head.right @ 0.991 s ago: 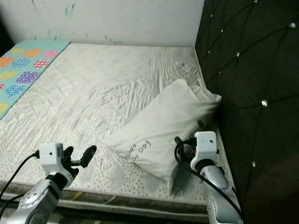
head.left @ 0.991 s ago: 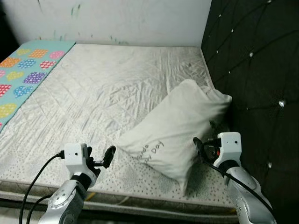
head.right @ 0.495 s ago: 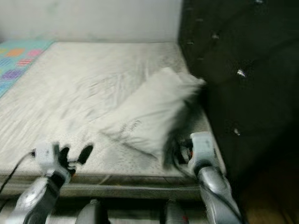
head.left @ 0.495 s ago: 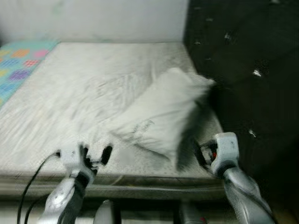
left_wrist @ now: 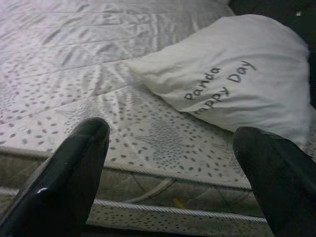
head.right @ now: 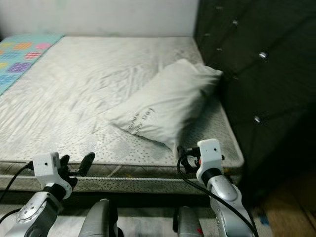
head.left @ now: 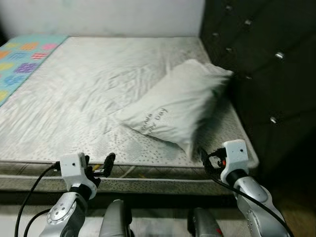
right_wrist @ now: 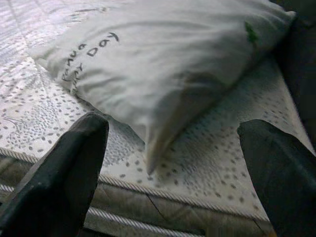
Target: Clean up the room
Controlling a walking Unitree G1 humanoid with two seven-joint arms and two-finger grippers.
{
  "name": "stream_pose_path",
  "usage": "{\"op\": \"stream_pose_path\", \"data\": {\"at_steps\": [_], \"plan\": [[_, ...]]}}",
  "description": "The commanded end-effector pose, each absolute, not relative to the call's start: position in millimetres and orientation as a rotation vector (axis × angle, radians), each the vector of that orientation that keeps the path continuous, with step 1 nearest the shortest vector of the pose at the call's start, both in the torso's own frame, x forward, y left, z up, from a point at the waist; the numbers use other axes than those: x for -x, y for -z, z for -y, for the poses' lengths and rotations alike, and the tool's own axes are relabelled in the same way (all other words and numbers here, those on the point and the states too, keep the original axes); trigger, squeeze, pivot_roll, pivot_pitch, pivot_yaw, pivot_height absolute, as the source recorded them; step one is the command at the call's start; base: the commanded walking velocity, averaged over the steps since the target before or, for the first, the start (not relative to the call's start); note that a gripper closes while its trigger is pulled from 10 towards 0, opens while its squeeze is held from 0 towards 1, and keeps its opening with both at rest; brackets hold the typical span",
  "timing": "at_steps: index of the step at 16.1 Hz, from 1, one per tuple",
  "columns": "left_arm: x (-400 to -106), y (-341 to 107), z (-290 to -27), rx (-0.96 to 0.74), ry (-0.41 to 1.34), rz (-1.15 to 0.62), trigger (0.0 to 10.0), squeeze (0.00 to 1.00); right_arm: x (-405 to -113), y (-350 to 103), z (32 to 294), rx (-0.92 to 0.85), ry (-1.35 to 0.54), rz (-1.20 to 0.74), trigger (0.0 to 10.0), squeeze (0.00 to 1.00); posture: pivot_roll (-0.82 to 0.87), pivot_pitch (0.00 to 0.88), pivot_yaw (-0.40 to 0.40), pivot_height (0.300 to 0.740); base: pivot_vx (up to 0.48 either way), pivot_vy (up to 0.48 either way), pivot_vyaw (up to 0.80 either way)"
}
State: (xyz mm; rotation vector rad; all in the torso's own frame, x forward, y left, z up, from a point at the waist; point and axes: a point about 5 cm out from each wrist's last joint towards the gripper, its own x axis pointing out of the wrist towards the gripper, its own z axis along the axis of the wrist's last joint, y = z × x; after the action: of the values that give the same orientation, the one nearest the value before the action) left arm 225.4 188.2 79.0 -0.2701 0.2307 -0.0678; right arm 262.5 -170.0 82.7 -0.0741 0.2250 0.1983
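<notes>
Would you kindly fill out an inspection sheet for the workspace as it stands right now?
Surface: mattress, bare, wrinkled quilted cover.
Job's things: white pillow printed with dark lettering, lying askew, one end against the dark tufted headboard.
Clutter: nothing seen.
Grippers: left hand open, empty, held off the mattress's near edge; right hand open, empty, just short of the pillow's near corner.
Cables: black cable looping from the left wrist; another along the right forearm.
Surroundings: colourful patterned blanket at the far left; white wall behind.
</notes>
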Motion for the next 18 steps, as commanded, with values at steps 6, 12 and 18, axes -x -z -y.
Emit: {"op": "stream_pose_path", "data": {"at_steps": [6, 12, 18], "plan": [[-212, -94, -191, 0.257, 0.040, -0.202, 10.0, 0.00, -241, -90, 152, 0.059, -0.285, -0.241, 10.0, 0.00, -0.16, 0.174, 0.015, 0.617, 0.000, 0.000, 0.00], [-202, -108, -179, 0.275, 0.061, -0.206, 10.0, 0.00, -232, -96, 146, 0.036, -0.323, -0.286, 10.0, 0.00, -0.14, 0.254, 0.007, 0.617, 0.000, 0.000, 0.00], [-203, -109, -186, 0.247, 0.071, -0.230, 10.0, 0.00, -229, -93, 139, 0.002, -0.326, -0.301, 10.0, 0.00, -0.13, 0.245, 0.027, 0.617, 0.000, 0.000, 0.00]]}}
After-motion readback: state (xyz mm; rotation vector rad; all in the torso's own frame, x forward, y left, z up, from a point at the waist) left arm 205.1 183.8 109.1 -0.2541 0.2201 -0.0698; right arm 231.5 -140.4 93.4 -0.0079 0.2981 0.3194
